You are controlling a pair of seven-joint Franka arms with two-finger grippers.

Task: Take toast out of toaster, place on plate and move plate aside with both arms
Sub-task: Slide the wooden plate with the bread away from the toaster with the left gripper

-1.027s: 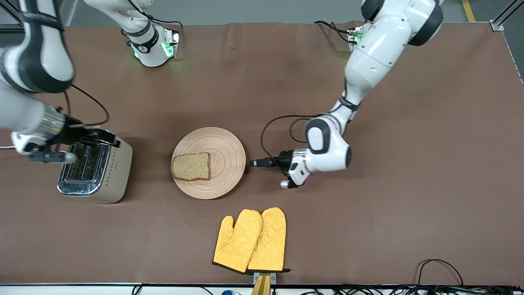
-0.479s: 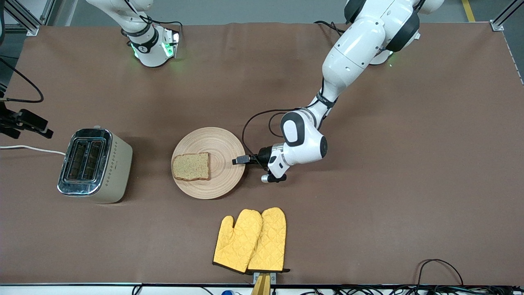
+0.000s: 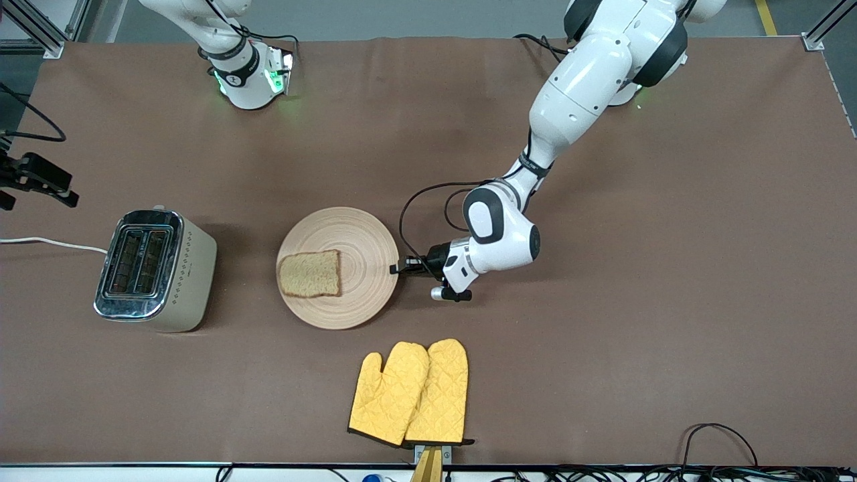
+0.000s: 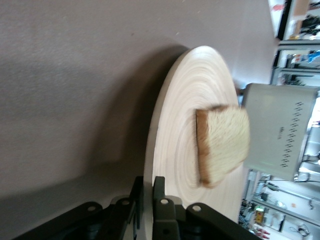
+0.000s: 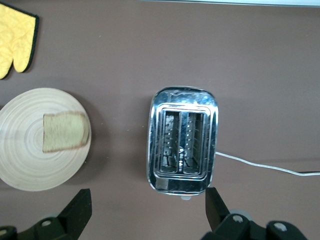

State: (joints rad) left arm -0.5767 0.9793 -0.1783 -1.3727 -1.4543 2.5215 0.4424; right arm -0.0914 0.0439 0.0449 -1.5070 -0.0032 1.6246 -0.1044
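Note:
The round beige wooden plate (image 3: 361, 241) lies mid-table with the toast (image 3: 310, 274) on its half toward the right arm's end. My left gripper (image 3: 396, 269) is at the plate's rim toward the left arm's end. In the left wrist view its fingers (image 4: 161, 192) are shut on the plate's edge (image 4: 190, 100), one above and one below, and the toast (image 4: 222, 142) lies past them. My right gripper (image 3: 37, 177) hangs open and empty, high over the right arm's end of the table. Its wrist view shows its gripper (image 5: 147, 195), the plate (image 5: 30, 165) and the toast (image 5: 64, 132) below.
A silver two-slot toaster (image 3: 154, 268) stands beside the plate toward the right arm's end, its white cord trailing off the table; it also shows in the right wrist view (image 5: 182, 140). Two yellow oven mitts (image 3: 410, 393) lie nearer the front camera than the plate.
My right arm has drawn back from over the toaster to the table's end. My left gripper has moved in to the plate's rim and shut on it; the plate has shifted slightly toward the toaster.

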